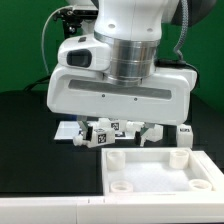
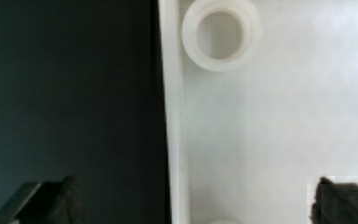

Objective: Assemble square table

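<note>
Beneath the wrist camera, the slab [image 2: 274, 130] of the square table is recorded: flat, white, matte plastic. Its straight edge is seen running through the middle of the wrist view, against the black table surface [image 2: 69, 100]. One round corner hole [image 2: 220, 35], ringed by a raised lip, is noted close to that edge.

The gripper [image 2: 194, 205] is spread wide. Its two dark fingertips [image 2: 43, 200] are seen far apart, one over the black surface and one over the slab, with the slab's edge between them. Nothing is held between the jaws. Neither fingertip touches the slab.

From the exterior view, the slab is placed low, toward the exterior view's right, with ringed holes at its corners. Just behind it, short blocky white legs [image 1: 102, 133] with black-and-white square tags are clustered. They are partly hidden by the smooth white robot arm [image 1: 120, 95], so their number cannot be told.
</note>
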Tool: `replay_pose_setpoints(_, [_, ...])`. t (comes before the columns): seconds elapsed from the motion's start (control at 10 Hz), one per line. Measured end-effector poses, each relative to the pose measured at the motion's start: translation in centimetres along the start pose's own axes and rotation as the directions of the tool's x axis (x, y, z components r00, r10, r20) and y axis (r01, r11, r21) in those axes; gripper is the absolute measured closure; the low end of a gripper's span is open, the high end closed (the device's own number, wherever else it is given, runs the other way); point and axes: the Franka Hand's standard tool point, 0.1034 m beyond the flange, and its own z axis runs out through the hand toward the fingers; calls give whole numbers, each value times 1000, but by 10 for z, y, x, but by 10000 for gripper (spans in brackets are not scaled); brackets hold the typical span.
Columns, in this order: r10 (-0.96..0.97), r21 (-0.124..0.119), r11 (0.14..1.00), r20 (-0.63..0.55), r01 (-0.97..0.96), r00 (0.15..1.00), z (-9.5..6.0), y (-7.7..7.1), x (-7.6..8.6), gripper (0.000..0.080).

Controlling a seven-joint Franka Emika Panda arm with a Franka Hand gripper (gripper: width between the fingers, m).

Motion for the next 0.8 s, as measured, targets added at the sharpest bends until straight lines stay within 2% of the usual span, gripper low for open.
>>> replay_pose_setpoints(0.1, [-12,2,1000,2,12,1000,-1,-4,-3,151])
replay_pose_setpoints(0.3, [-21,23,1000,-3,22,1000,-9,-32,-29,151])
replay_pose_setpoints(0.4, [-22,21,1000,-23,22,1000,-12,-49,-44,151])
replay_pose_setpoints(0.5, [-28,4,1000,-36,29,999,-12,-53,-46,151])
replay_pose_setpoints(0.8, [-30,5,1000,-35,30,999,-11,-53,-47,151])
